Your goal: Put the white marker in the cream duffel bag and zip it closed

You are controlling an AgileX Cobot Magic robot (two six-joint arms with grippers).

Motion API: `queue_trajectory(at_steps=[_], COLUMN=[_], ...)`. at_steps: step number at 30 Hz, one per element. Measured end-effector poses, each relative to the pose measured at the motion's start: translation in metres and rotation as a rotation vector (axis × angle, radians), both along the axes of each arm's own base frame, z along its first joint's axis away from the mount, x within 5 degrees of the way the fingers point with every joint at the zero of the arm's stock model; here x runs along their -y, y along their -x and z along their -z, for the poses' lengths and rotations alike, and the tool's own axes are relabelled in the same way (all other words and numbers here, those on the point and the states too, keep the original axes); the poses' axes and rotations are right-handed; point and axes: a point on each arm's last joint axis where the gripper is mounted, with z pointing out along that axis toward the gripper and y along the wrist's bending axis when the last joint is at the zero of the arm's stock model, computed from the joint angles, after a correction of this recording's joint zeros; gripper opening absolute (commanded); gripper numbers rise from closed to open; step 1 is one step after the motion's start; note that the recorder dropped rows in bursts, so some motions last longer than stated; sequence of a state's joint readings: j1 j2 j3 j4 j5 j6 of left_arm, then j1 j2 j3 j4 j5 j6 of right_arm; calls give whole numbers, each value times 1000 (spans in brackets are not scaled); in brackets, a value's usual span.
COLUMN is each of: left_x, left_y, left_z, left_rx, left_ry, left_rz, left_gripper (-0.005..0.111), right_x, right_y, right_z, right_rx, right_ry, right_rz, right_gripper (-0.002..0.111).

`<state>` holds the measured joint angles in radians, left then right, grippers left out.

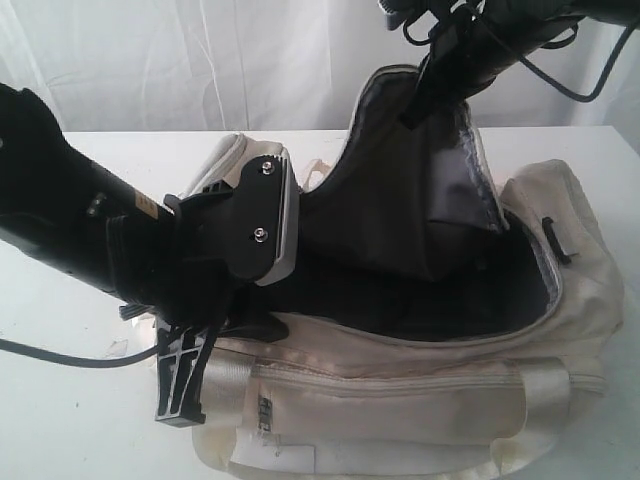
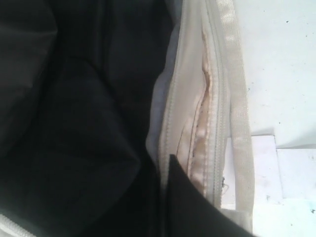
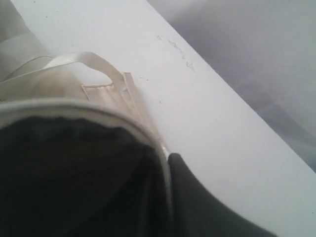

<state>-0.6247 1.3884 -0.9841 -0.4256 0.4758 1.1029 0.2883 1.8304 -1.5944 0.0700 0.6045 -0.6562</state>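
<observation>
The cream duffel bag (image 1: pixel 450 390) lies open on the table and its dark lining (image 1: pixel 400 290) shows. My right gripper (image 1: pixel 415 110) holds the bag's top flap (image 1: pixel 400 180) upright. In the right wrist view the flap's pale rim (image 3: pixel 148 131) runs in between the jaws of the right gripper (image 3: pixel 165 197). My left gripper (image 1: pixel 225 322) is shut on the near rim at the bag's left end. The left wrist view shows the left gripper (image 2: pixel 160 207) with one dark finger (image 2: pixel 197 207) against the cream zip edge (image 2: pixel 207 113). The white marker is out of view.
The bag rests on a white table (image 1: pixel 60 400) in front of a white curtain (image 1: pixel 200 60). A black cable (image 1: pixel 60 355) trails from the left arm across the table. White paper patches (image 2: pixel 264 168) lie on the table beside the bag's strap (image 2: pixel 242 123).
</observation>
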Motion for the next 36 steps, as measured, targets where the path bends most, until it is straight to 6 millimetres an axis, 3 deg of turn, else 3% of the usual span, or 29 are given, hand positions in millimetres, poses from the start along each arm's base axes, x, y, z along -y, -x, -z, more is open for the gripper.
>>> queue_trajectory(at_steps=[2,4,8,14,20,31,36], left_x=[0,0,0,0,0,0,0], left_y=[0,1,1,1,1,2,2], left_z=[0,0,0,1,1,1,1], left_rx=[-6,-9,-11,-14,-15,-17,-17], left_ry=[-2,-3,-4,-6,-6,-7,-7], left_rz=[1,3,4,5,6,7,7], left_gripper=[0,0,0,0,0,0,0], right_x=[0,1,0,4,21,102,146], right_y=[3,8,22,47,76,121,145], right_z=[-1,-4,-15,-52,-87,-101,-95], right_rx=[-25,-62,-116,-87,-43,1,30], right_ry=[-11,-25,-67,-120,-142,-199,-280], right_rz=[0,1,-17,-36,-18,266,520], right_gripper=[39,47,48,48,47,47,47])
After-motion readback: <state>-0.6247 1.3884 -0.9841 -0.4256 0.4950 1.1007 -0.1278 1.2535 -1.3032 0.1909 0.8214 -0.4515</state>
